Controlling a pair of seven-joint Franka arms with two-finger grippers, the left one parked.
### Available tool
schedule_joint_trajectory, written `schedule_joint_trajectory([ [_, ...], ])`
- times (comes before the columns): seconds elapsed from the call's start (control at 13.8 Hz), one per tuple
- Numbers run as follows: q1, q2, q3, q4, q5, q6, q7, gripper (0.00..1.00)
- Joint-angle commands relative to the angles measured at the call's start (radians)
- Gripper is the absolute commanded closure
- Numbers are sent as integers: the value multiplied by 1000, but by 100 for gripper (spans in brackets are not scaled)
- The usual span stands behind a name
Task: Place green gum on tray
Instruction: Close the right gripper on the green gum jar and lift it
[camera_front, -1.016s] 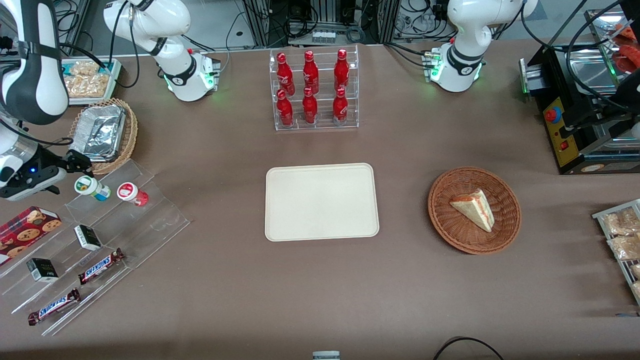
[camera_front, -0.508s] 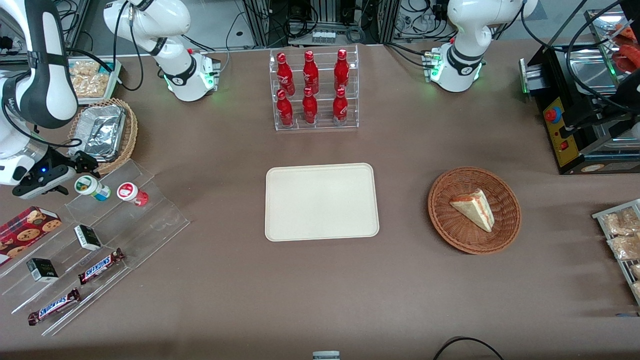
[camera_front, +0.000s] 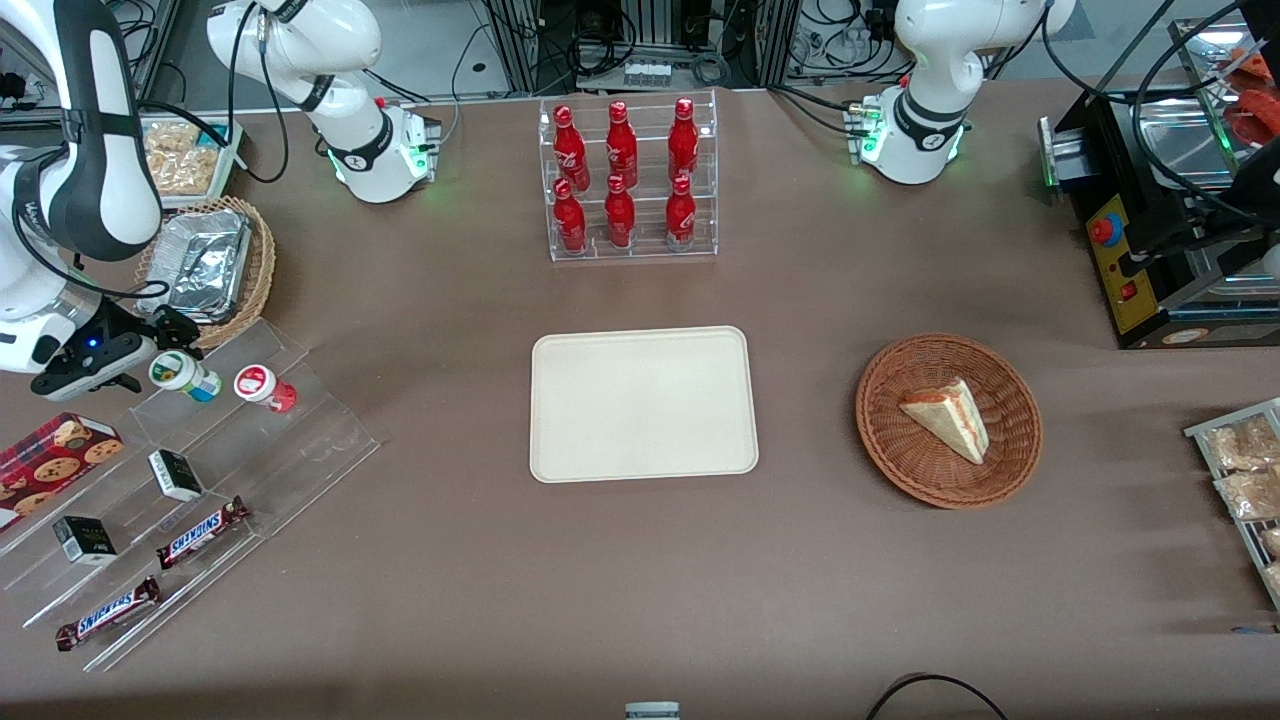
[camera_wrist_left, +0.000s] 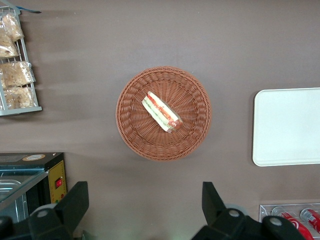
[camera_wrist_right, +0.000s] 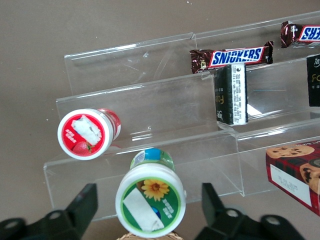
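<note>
On the clear stepped stand (camera_front: 210, 430), the green gum (camera_wrist_right: 151, 199) sits between the spread fingers of the gripper (camera_wrist_right: 145, 220) — unclenched, nothing held. Risk: closing off-centre could topple it (the red-lidded bottle (camera_wrist_right: 87, 132) stands just beside) — tray (camera_front: 642, 403) well apart.

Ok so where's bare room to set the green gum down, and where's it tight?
The tray is wholly bare. Bare table lies between it and the wicker basket. It is crowded at the stepped stand, where the open gripper straddles the green gum beside the red gum.
</note>
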Motion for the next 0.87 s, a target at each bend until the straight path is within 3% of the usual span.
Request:
schedule_joint_trajectory([
  [0.0,5,5,-6,-8,23,27,-18,70],
  [0.15,5,11,-6,-5,25,27,-15,100],
  [0.44,8,11,-5,30,37,6,-14,100],
  [0.8,48,14,8,232,63,-261,14,100],
])
